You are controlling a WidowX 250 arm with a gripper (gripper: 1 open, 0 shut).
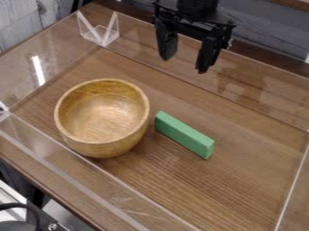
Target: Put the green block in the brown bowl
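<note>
The green block (pixel 183 134) lies flat on the wooden table, a long bar angled down to the right, just right of the brown bowl (pixel 104 115). The round wooden bowl stands upright with nothing inside. My gripper (pixel 185 50) hangs at the top centre, well above and behind the block, its dark fingers (pixel 205 60) spread open with nothing between them.
Clear plastic walls (pixel 72 185) ring the wooden table (pixel 241 108). A small transparent folded stand (pixel 99 30) sits at the back left corner. Bare wood lies right of the block and behind the bowl.
</note>
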